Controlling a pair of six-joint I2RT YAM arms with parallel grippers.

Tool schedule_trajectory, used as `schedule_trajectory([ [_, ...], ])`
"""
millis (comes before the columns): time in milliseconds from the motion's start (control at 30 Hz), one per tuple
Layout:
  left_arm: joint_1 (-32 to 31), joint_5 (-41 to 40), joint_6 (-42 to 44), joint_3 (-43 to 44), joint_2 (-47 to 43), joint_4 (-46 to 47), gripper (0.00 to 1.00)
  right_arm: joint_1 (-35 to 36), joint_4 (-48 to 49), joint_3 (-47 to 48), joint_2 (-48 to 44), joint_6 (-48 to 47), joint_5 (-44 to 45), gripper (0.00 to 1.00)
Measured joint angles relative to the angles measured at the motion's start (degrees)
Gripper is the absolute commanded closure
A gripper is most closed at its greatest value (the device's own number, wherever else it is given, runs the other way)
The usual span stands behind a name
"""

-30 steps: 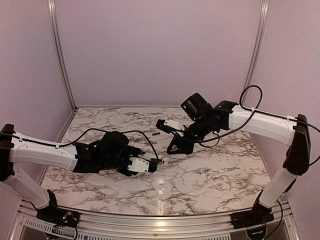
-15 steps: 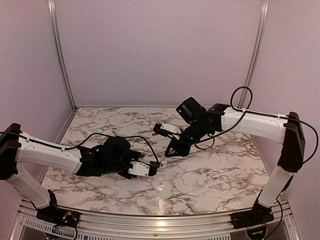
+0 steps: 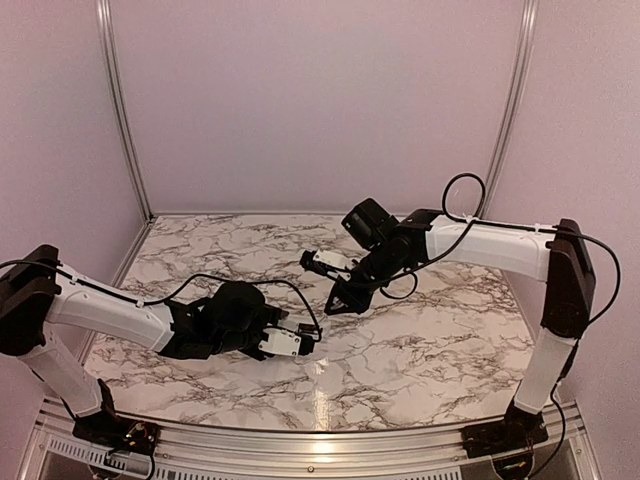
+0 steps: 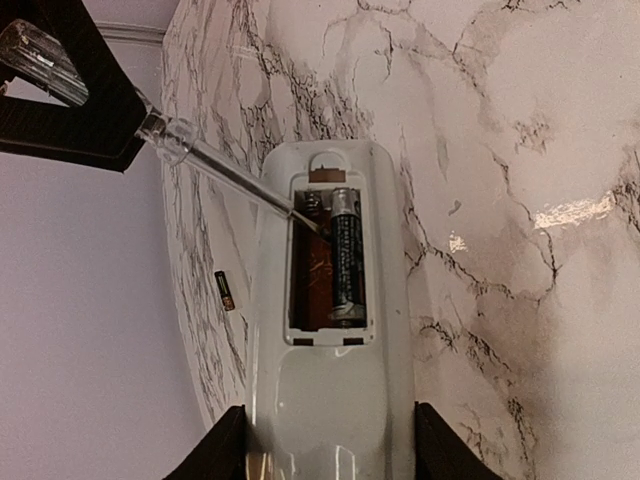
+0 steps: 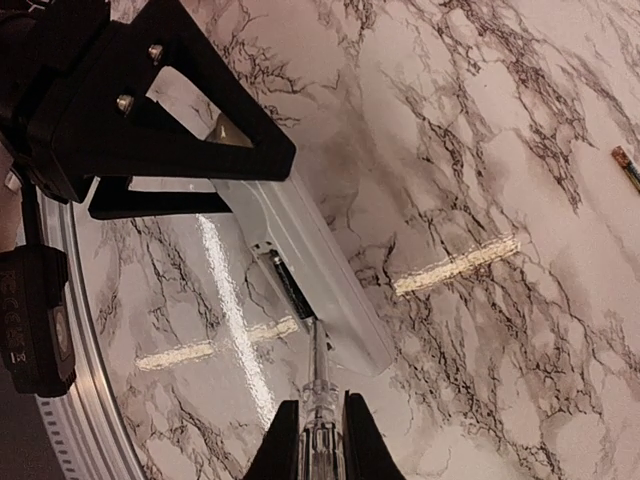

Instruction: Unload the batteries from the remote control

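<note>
At the near middle of the table [image 4: 520,120]: remote control [image 4: 330,400] open-backed, one cell out.
Left gripper [image 4: 330,440] clamps the remote's lower end. One battery [image 4: 347,262] sits in the right bay, print too fine to read. Second battery [image 4: 225,290] lies loose on the marble. Right gripper [image 5: 320,445] is clenched on a clear screwdriver [image 5: 318,400], tip in the bay; that arm has swung leftward over the past second.

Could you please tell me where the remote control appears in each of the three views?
Top external: remote control lower centre, in the left gripper.
Left wrist: bottom centre, battery bay open.
Right wrist: centre, running diagonally.
Shared landmark: the screwdriver tip at its bay.
</note>
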Motion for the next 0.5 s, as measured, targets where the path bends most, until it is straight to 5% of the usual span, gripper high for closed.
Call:
schedule_trajectory([
  [500,0.2,-6.1,2.8,-2.7,2.1,5.7,1.00,0.0,-1.0,7.1,6.9,1.2,1.2,1.00],
])
